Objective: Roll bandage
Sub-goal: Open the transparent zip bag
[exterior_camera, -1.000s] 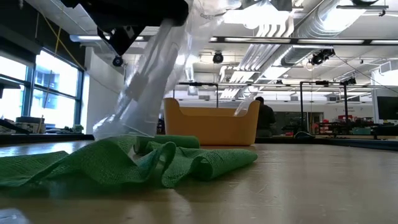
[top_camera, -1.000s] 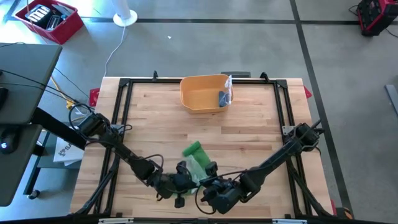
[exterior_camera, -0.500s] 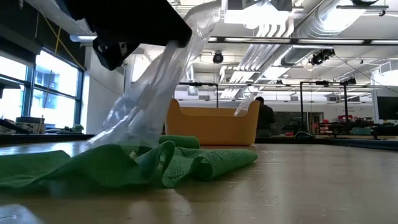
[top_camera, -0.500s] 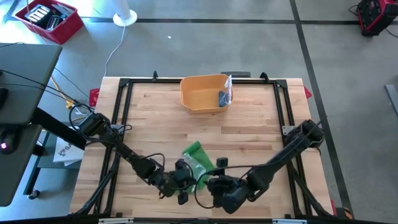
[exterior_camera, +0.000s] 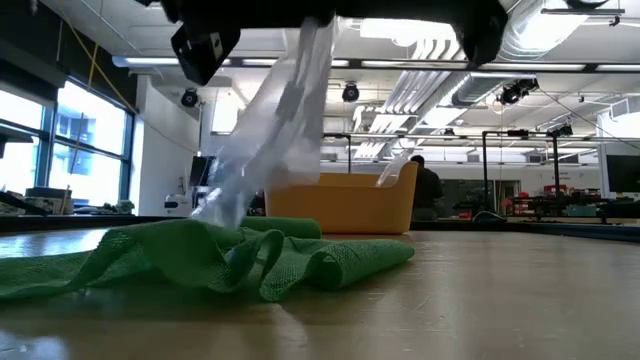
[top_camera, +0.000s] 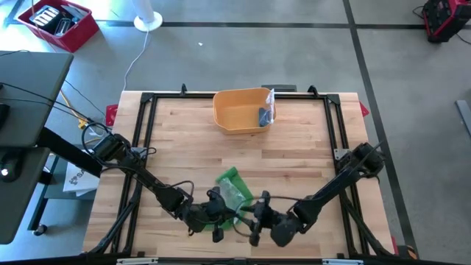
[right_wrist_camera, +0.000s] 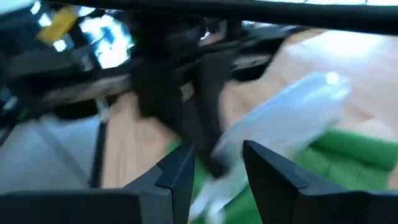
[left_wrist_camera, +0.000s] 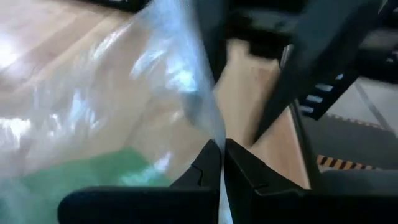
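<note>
**Wrapper peeling off bandage, right gripper just let go**

Green bandage (exterior_camera: 200,262) loose and crumpled on tabletop (top_camera: 294,158), near front edge, between the two arms. Mostly unrolled; one rolled end (top_camera: 227,176) pointing toward the orange bin (top_camera: 239,110).

Clear plastic wrapper (exterior_camera: 270,130) lifted off the bandage, hanging from above, lower end touching the green fabric. Higher and steeper than a second ago.

Left gripper (left_wrist_camera: 217,165) closed on wrapper edge, pinching film between fingertips; just above bandage at front of tabletop.

Right gripper (right_wrist_camera: 217,165) now open, fingers apart with wrapper and green cloth visible past them; holding nothing. Shut a second ago, still beside the bandage in the high view (top_camera: 259,216).

Meaning: wrapper handed to left side alone, right freed up. Probably still in unwrap stage; rolling not started. Wrapper needs clearing off before any rolling. Risk: film dragging bandage along as it lifts.

Person in far background behind bin, not involved.
</note>
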